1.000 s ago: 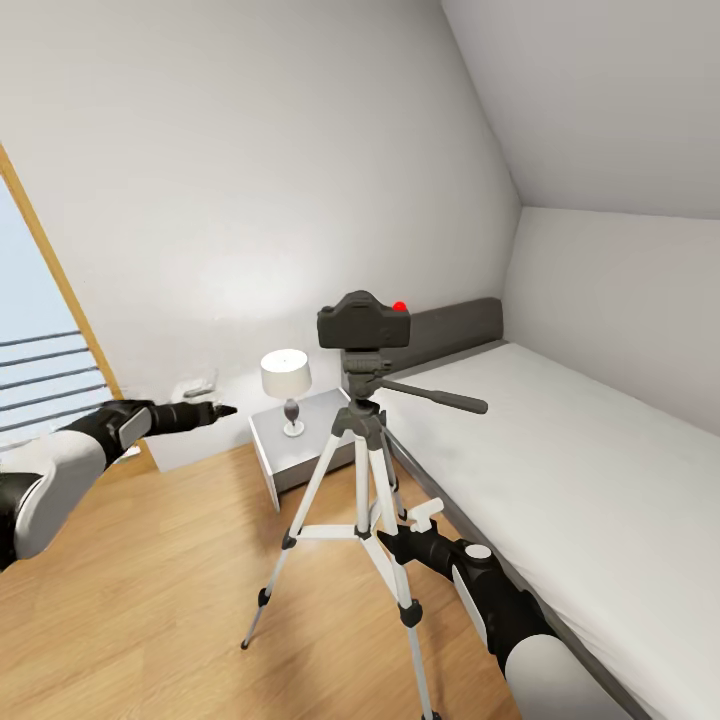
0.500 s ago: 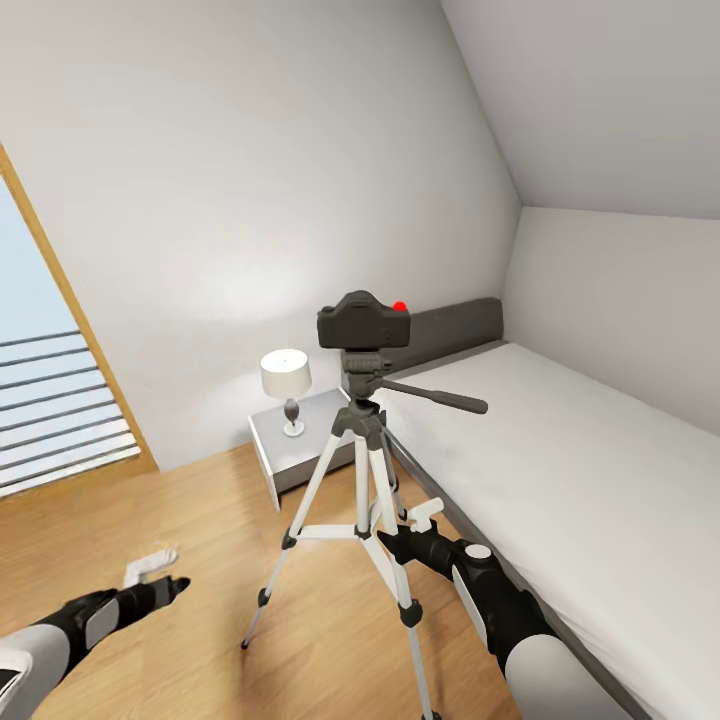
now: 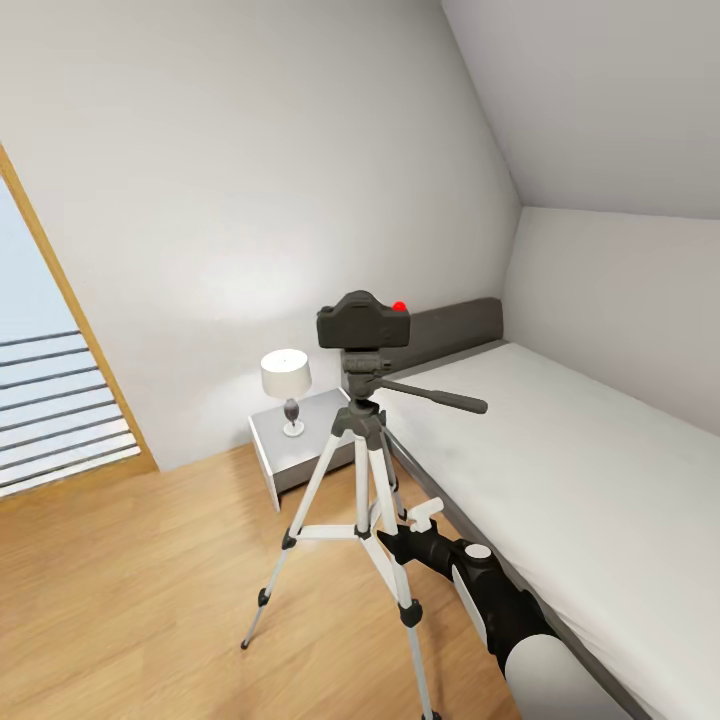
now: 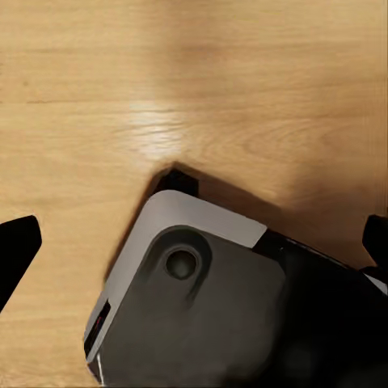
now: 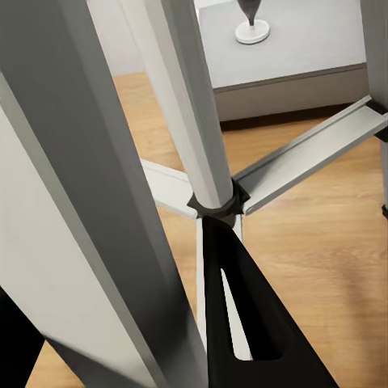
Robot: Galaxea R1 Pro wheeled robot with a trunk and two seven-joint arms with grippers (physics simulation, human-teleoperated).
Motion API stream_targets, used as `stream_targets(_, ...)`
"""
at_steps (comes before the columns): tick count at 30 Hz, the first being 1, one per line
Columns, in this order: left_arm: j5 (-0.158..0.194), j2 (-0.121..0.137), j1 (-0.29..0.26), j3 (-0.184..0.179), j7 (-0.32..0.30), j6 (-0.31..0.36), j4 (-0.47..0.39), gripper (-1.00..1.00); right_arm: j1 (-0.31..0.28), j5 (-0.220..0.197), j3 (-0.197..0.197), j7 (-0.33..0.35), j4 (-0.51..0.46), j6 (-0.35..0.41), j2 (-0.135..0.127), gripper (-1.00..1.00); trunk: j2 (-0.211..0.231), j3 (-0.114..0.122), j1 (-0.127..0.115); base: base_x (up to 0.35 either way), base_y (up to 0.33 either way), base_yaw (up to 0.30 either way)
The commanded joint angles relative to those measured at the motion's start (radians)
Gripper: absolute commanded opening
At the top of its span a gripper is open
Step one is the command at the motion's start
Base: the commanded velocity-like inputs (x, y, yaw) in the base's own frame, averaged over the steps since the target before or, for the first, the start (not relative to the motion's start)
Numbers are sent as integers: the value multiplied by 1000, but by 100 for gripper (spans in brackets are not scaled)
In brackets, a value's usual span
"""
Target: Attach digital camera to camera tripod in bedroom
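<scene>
The left gripper (image 4: 194,242) has dropped out of the head view since a second ago. It now hangs low over the light wood plank floor (image 3: 140,570), fingertips spread wide with nothing between them. Beneath it is a grey-and-white rounded housing (image 4: 186,299), probably part of the robot itself.

The right gripper (image 3: 412,528) has not moved. Its black fingers (image 5: 234,323) stand on either side of the near leg of the tall silver-legged camera tripod (image 3: 362,470), and they appear pressed onto that leg.

The small black digital camera with the red button (image 3: 363,322) sits level on the tripod's black head, above the long pan handle. With the left arm pulled away and the camera standing unsupported, the attaching looks done; what remains is probably only letting go of the leg.

That needs care: the grey-framed white bed (image 3: 570,470) lies just beside the right arm. The open floor to the left gives free room. Behind the tripod stand a low grey nightstand (image 3: 300,462) and its white-shaded lamp (image 3: 286,378), and the wood-framed window (image 3: 50,400) lies well apart.
</scene>
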Motion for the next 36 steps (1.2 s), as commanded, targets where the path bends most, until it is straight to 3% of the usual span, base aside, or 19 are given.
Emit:
stream_targets(1, 12, -9, 13, -8, 14, 5, 0, 100, 0, 30, -2, 5, 79, 5, 1, -100, -1, -2, 1, 0, 0, 0)
stream_targets(2, 13, -18, 25, -8, 33, 5, 0, 100, 0, 30, -2, 6, 79, 6, 1, 100, -1, -2, 1, 0, 0, 0)
stream_targets(3, 14, -43, 53, -8, 98, 5, 0, 100, 0, 31, -2, 7, 79, 6, 1, 100, -1, -2, 1, 0, 0, 0)
stream_targets(5, 15, -61, 67, -8, 155, 3, 0, 100, 0, 31, -2, 7, 79, 6, 1, 100, -1, -2, 1, 0, 0, 0)
stream_targets(8, 16, -72, 77, -7, 195, -1, 0, 100, 0, 31, -2, 8, 79, 7, 1, 100, -1, -2, 1, 0, 0, 0)
stream_targets(36, 17, -85, 83, -9, 234, 12, -1, 100, 0, 31, -2, 8, 79, 5, 1, 100, -1, -2, 1, -14, 0, 0)
